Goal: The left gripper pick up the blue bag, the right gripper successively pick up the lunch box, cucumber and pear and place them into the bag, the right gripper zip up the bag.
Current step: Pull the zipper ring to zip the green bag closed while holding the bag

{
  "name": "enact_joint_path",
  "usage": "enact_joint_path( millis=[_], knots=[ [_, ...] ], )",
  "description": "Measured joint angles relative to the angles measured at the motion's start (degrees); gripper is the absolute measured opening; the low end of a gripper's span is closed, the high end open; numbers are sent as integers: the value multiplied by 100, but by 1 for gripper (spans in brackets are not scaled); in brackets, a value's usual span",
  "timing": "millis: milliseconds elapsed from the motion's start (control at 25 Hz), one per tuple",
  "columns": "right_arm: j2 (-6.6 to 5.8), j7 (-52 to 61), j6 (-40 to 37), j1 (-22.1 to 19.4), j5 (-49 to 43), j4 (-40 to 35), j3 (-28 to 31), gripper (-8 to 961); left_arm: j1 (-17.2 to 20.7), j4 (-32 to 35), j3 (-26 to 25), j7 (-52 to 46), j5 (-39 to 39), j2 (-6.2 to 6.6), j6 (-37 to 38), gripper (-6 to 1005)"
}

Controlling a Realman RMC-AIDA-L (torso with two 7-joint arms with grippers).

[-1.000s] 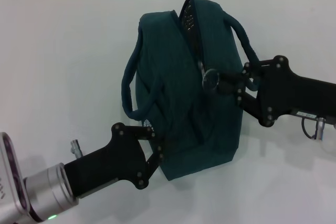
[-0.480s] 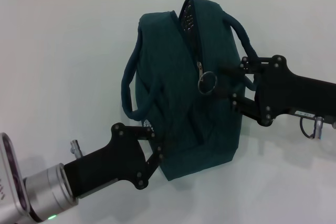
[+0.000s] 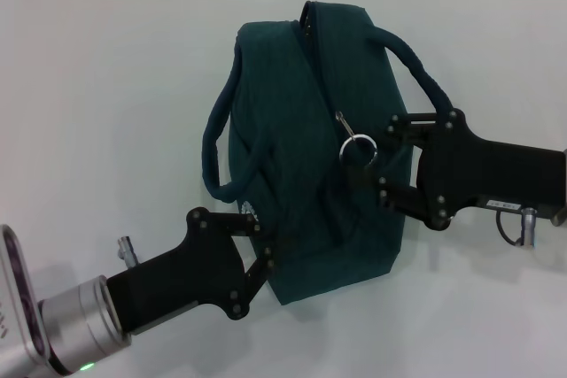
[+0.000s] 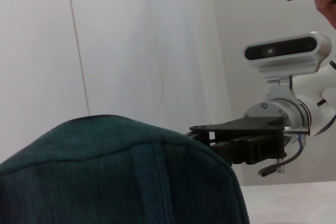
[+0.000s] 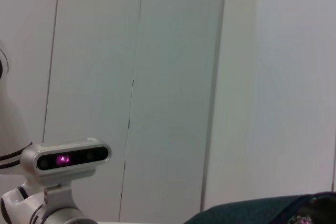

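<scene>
Late stage, by the look of it: the blue bag [image 3: 314,148] sits on the white desk [image 3: 106,95] w/ no lunch box, cucumber or pear anywhere on the surface, so the packing is prob. done and only the zip is left. The zipper line runs from the bag's far end down to the silver ring pull [image 3: 357,148], which lies roughly mid-length; the stretch beyond the pull is still unzipped, gaping at the far end, while the part nearer the robot is folded under fabric, so whether that part is shut can't be told from the head view. Contents: none visible, since the fabric covers everything inside; the bag does bulge, which fits items being in it, but that's a judgement only. The left pincer [image 3: 270,245] is at the bag's near-left corner, its tips buried in the fabric, seemingly pinching the bag's edge to steady it. The right pincer [image 3: 376,155] comes in from the right side, its two fingers spread apart above and below the ring pull, tips right by the ring but not pressed onto it. In the left wrist view the bag's rounded top [image 4: 126,171] fills the lower part, w/ the right pincer [image 4: 210,135] seen beyond it. Right wrist view shows only a sliver of bag [image 5: 262,211] at the edge. Left to do: nip the ring & run the zip to its end.
</scene>
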Motion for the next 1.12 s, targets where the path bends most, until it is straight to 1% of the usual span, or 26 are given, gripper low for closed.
enact_joint_path(
  millis=[280,600,800,1120],
  knots=[
    [-20,39,23,42,-21,-5,-79,356,0,0,0,3,-16,8,-1,63],
    [-18,-67,-15,8,-20,-6,-54,233,13,0,0,3,-19,9,-4,63],
    [-9,-494,-105,-34,20,-15,-54,173,51,0,0,7,-18,12,-8,64],
    [-10,-634,-119,-154,216,-74,58,95,124,0,-1,86,-26,17,-8,59]
  ],
)
